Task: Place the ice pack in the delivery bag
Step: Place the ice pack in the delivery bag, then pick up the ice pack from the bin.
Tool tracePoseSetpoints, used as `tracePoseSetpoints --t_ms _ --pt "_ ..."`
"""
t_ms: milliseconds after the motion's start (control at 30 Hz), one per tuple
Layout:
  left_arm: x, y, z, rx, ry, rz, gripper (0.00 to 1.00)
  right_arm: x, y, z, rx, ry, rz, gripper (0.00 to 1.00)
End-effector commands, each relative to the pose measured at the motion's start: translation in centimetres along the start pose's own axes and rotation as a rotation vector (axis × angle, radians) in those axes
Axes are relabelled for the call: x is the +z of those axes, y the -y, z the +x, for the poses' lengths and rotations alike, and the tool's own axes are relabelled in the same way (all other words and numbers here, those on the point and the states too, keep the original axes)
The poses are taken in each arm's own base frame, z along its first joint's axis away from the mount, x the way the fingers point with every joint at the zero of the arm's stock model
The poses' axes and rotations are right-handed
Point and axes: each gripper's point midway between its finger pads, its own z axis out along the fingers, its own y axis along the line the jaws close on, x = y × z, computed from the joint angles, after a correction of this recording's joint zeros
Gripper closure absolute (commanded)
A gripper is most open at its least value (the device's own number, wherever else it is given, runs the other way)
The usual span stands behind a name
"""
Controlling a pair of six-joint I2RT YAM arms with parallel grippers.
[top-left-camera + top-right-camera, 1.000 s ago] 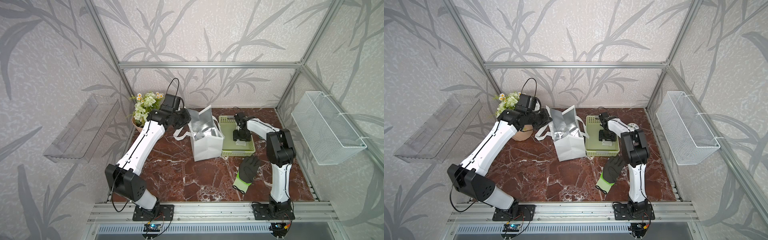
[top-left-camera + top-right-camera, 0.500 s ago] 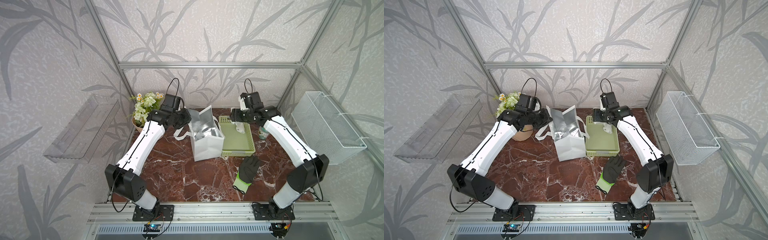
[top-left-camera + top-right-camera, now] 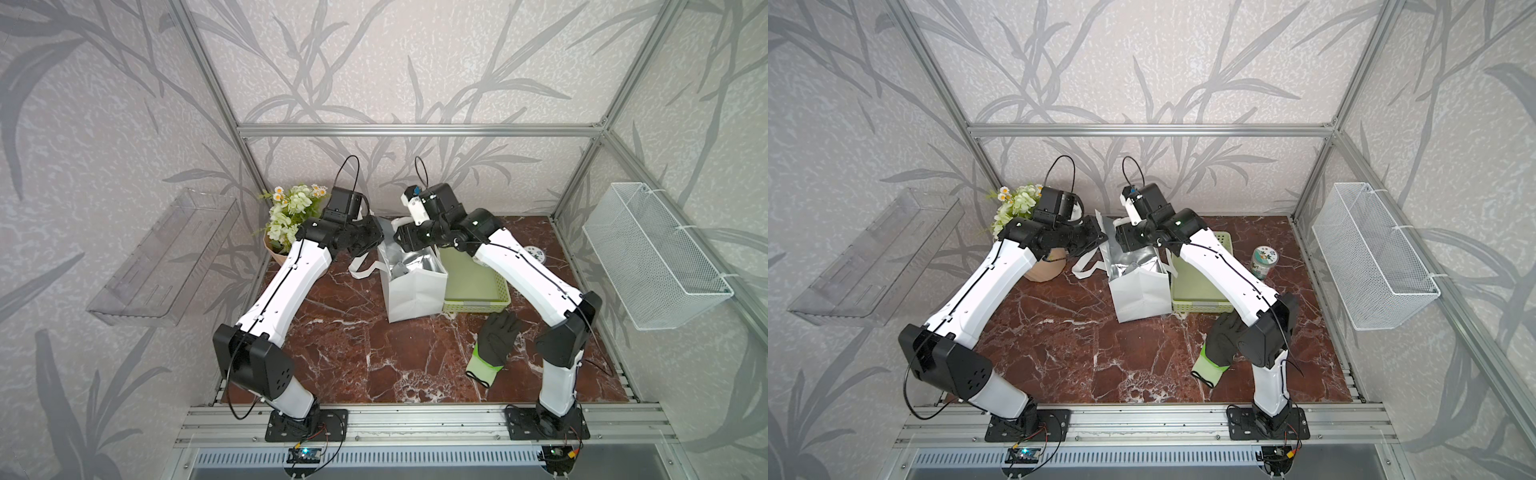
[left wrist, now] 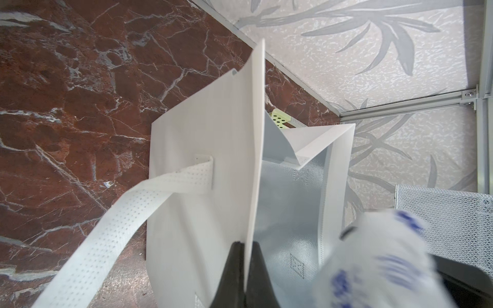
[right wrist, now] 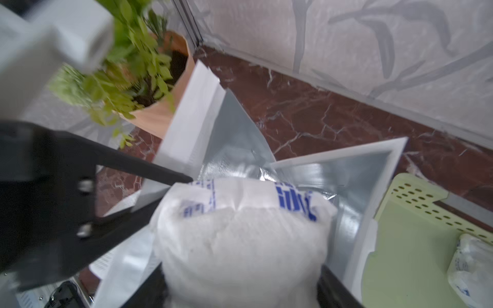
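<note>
Two items you hold. Bag [image 3: 415, 291]: white, foil-lined, upright, just beside the green basket [image 3: 473, 307]; your left gripper [image 4: 244, 248] pinches its wall. Ice pack [image 5: 240, 234]: clamped in your right gripper [image 5: 242, 285], over the bag's open mouth.

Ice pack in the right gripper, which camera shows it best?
The right wrist view: the ice pack fills the frame, white with blue print, held by the right gripper above the delivery bag's foil mouth. The left wrist view catches only a blurred part. In both top views the gripper hides it.
</note>
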Motion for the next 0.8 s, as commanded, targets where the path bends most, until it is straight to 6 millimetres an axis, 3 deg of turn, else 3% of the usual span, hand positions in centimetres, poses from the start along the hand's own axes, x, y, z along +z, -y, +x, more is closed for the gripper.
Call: tracePoseSetpoints --t_ms 0,133,267,367,467,567,767 --pt "-0.2 0.9 -0.8 0.017 0.018 0.027 1.0 -1.0 -0.3 -0.7 -0.029 -0.002 -0.009 0.32" --pt "-0.3 0.9 -0.9 0.018 0.021 0.024 1.0 -2.7 -0.1 -1.5 -0.057 -0.023 0.023 0.08" --pt "-0.2 0.8 -1.0 0.02 0.024 0.018 1.0 -5.4 0.9 -2.8 -0.075 0.016 0.089 0.02" --pt "-0.3 0.8 -1.0 0.02 0.028 0.015 1.0 -7.6 2.8 -3.7 -0.064 0.052 0.154 0.02" --pt "-0.3 0.6 -1.1 0.023 0.031 0.008 1.0 -9.0 6.2 -3.9 -0.021 0.066 0.226 0.01" --pt "-0.3 0.5 -1.1 0.024 0.032 0.004 1.0 -9.2 10.7 -3.1 0.038 0.045 0.308 0.01" --pt "-0.4 0.4 -1.1 0.022 0.035 -0.001 1.0 -7.6 19.0 0.1 0.187 -0.004 0.423 0.01"
